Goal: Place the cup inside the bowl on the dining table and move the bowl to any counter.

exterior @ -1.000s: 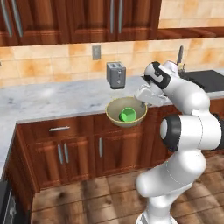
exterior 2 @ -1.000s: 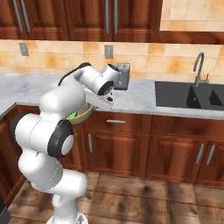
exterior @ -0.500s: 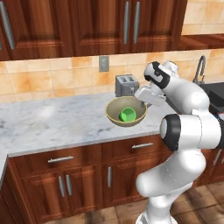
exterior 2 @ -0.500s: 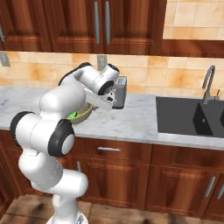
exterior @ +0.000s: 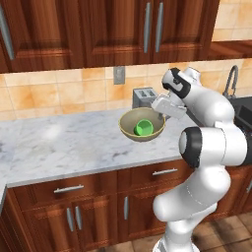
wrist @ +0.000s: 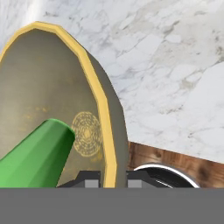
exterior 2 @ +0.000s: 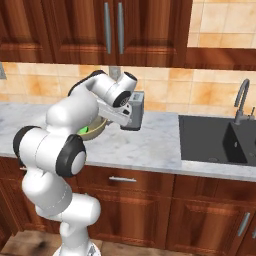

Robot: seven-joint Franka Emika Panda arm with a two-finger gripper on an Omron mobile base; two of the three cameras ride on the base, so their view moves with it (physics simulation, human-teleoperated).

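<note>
One small bright green tapered cup (exterior: 143, 128) inside the wide round tan-beige bowl with the olive-yellow inside (exterior: 141, 124), lying tipped against the inner wall in the hand view (wrist: 35, 153), beside a faint circular pattern at the bowl's bottom. Bowl raised above the white-grey marble counter (exterior: 64, 142) over dark reddish wood cabinets, tilted, not touching the top. Two-finger gripper (wrist: 113, 177) clenched on the bowl's yellow rim (wrist: 98, 109), one dark fingertip (wrist: 89, 178) inside the wall and the other outside. Silver toaster (exterior: 142, 97) just behind the bowl against the tan tile backsplash, below a grey wall outlet (exterior: 118, 75). Black sink (exterior 2: 215, 140) with a curved tap (exterior 2: 241, 100) well off to the robot's right.
</note>
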